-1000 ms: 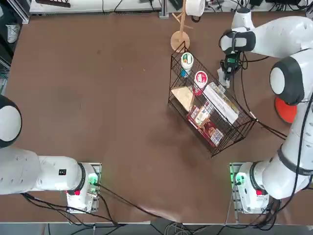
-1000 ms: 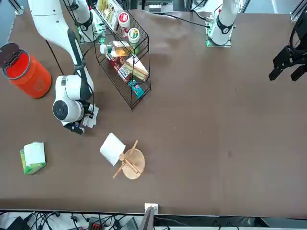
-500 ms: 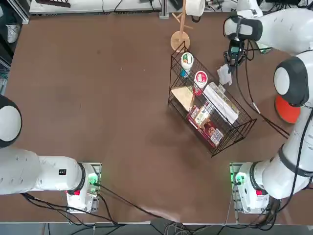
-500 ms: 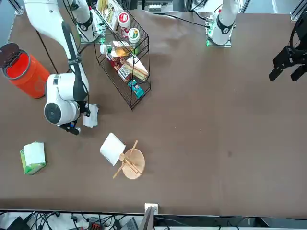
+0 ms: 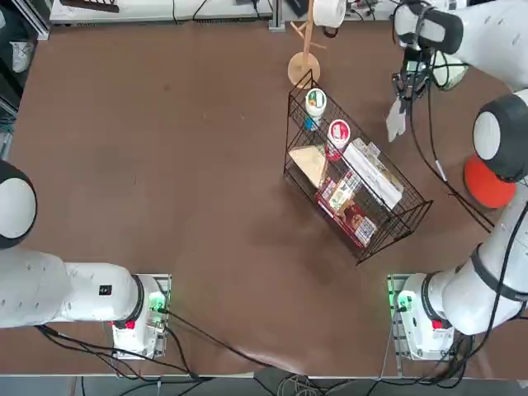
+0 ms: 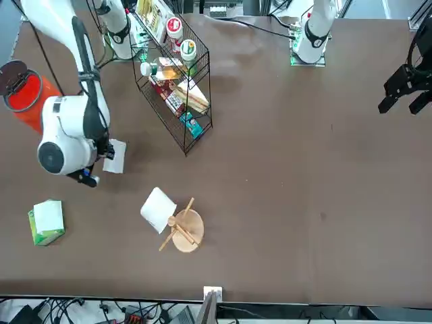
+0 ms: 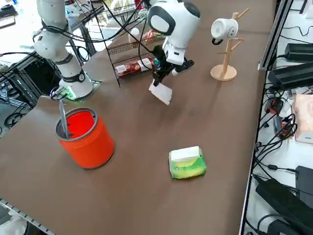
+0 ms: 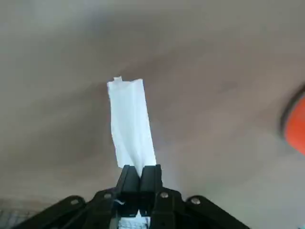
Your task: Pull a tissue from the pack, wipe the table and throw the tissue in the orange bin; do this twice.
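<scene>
The right claw (image 8: 139,172) is pressed together on a white tissue (image 8: 131,126), pinching it by one end so that the rest sticks out past the fingertips. In the right side view the tissue hangs at a slant from the claw, over the brown counter (image 7: 146,196), between the wire basket and the green tissue pack (image 7: 187,163).

The tissue pack lies on the counter, near the edge across from the arms' bases, its whitish face and green print showing; it stands apart from the claw. The orange bin (image 7: 88,139) is on the counter at the robot's right side, upright, with a grey rim and a dark lid (image 6: 13,77) tipped back at its edge in the front view. The claw and tissue are well apart from its mouth.

The black wire basket (image 5: 356,177) sits on the counter toward the middle, holding two white-capped bottles, a long white wrapped packet (image 5: 373,173), a sandwich-shaped pack and red snack packets. Near the basket's far end is a wooden mug stand (image 7: 224,72), with a white mug (image 7: 224,29) hanging on one of its pegs.
</scene>
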